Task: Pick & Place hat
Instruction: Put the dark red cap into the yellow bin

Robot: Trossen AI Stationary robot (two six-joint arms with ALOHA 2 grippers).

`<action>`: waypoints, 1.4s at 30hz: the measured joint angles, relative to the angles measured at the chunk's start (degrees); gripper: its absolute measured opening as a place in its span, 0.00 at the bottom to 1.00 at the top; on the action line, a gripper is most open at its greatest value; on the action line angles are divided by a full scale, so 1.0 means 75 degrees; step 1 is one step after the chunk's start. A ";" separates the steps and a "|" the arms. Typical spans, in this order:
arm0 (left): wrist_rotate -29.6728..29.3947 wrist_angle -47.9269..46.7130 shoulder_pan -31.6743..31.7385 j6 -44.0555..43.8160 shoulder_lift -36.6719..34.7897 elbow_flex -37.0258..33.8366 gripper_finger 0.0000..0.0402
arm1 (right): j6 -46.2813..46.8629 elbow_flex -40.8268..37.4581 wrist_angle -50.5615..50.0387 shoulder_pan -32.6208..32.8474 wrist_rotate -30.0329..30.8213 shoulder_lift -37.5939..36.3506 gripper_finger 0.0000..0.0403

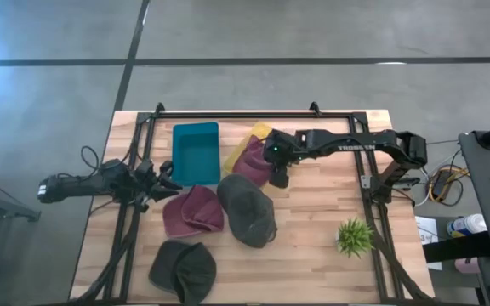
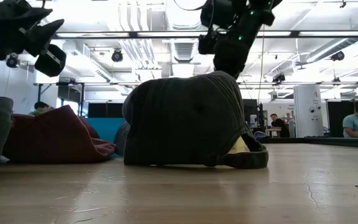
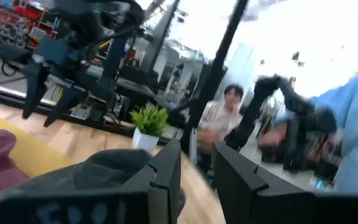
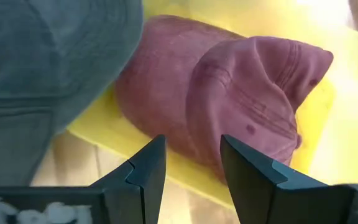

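Hats lie scattered across the table in the high view: a maroon cap on a yellow tray beside the teal bin, a second maroon cap, a grey cap at the centre and a dark cap near the front edge; the right gripper hangs at the tray's edge, right over the first maroon cap, nearer it than the left gripper, which waits beside the bin; the low view shows the grey cap's bulk, hiding most of the tray; the left wrist view shows its fingers slightly apart, holding nothing; the right wrist view alone shows the fingers apart and empty, the maroon cap just ahead of them, its long axis running across the gap.
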 joint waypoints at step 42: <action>-0.2974 -0.4794 -0.2409 -0.1872 0.6068 0.4445 0.10 | 0.4355 -0.1097 0.0009 0.3351 -0.0977 -0.0135 0.37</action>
